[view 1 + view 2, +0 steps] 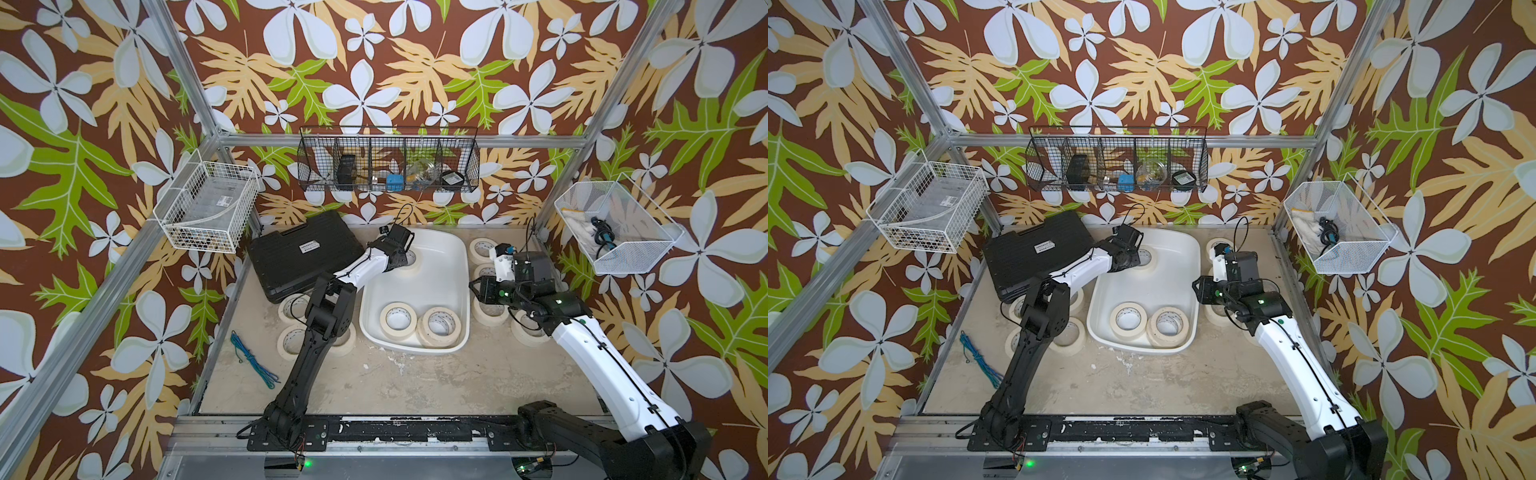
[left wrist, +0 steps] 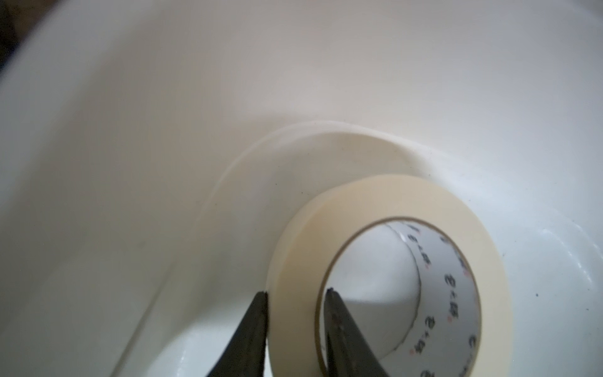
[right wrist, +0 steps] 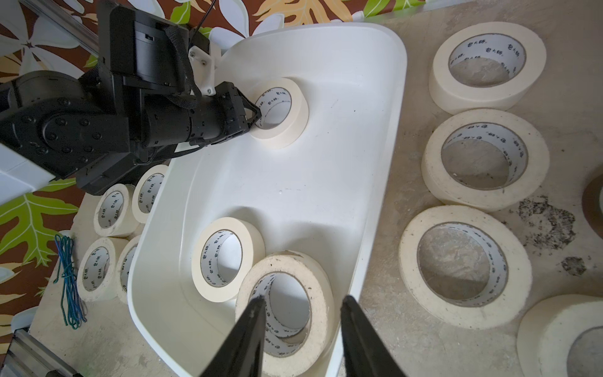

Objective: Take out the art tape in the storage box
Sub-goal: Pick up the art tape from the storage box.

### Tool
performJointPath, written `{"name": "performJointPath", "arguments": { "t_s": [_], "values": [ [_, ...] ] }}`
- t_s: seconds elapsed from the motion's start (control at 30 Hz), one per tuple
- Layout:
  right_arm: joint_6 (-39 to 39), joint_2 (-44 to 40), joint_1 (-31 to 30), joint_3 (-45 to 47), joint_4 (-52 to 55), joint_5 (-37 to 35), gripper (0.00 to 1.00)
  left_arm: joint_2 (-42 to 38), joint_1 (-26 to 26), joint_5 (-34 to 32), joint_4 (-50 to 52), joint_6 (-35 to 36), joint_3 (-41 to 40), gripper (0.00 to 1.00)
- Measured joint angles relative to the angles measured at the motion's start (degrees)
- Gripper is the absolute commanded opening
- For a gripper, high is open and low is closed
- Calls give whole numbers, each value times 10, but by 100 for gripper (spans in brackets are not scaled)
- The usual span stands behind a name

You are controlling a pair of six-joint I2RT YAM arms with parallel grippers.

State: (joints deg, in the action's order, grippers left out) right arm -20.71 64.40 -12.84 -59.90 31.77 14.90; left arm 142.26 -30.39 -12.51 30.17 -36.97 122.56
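Currently the left gripper (image 2: 297,292) is clamped on the wall of one art tape roll (image 2: 391,202), one finger on the outer face and one inside the core. That roll lies flat on the floor of the storage box (image 3: 326,182), at the end far from the arm bases. A second roll (image 3: 225,258) and a third roll (image 3: 287,306) sit touching each other at the near end of the box. The right gripper (image 3: 303,300) hangs above the third roll, fingers apart, gripping nothing. More rolls lie on the table (image 1: 415,382) on both sides of the box: right group (image 3: 484,158), left group (image 3: 112,209).
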Motion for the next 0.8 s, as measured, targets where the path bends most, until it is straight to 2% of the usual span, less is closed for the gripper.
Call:
{"name": "performJointPath", "arguments": {
  "t_s": [0.23, 0.4, 0.6, 0.8],
  "values": [
    [0, -1, 0, 5, 0, 1, 42, -21, 0, 8, 9, -3, -16, 19],
    [0, -1, 0, 6, 0, 1, 42, -74, -4, 10, 16, 4, -38, 18],
    [0, -1, 0, 11, 0, 1, 42, -184, -16, 9, 31, 29, -93, 18],
    [-1, 3, 0, 15, -4, 1, 42, -343, -34, 10, 57, 47, -208, 18]
  ]
}}
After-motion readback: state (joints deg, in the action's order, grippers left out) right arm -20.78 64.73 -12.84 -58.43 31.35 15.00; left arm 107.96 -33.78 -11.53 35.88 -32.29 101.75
